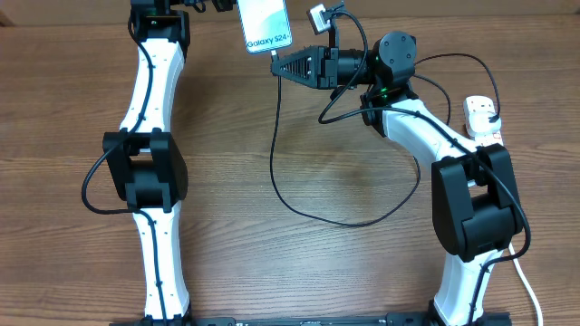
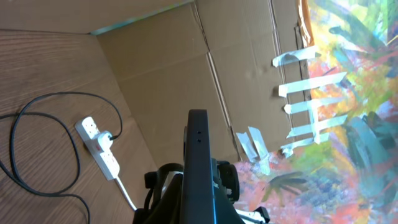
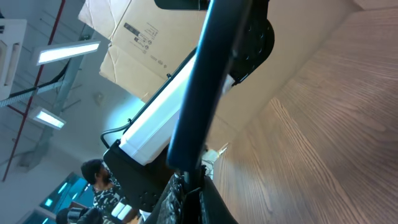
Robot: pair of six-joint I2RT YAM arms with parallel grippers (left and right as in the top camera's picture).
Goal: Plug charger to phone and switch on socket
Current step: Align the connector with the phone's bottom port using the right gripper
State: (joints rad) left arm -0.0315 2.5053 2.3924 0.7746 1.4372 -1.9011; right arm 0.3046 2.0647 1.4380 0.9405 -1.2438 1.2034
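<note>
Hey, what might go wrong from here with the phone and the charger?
The left gripper holds the phone by one edge, so the right gripper pressing the charger tip in could twist it loose. Its slack loops beside the right arm and may snag. The socket lies by the table edge, close to that arm's elbow: awkward reach.

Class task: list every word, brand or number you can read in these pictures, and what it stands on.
"Galaxy S24": dark lettering on the phone, overhead view.
Printed label on the cardboard box, right wrist view: too small to read.
Left wrist view: no text.
</note>
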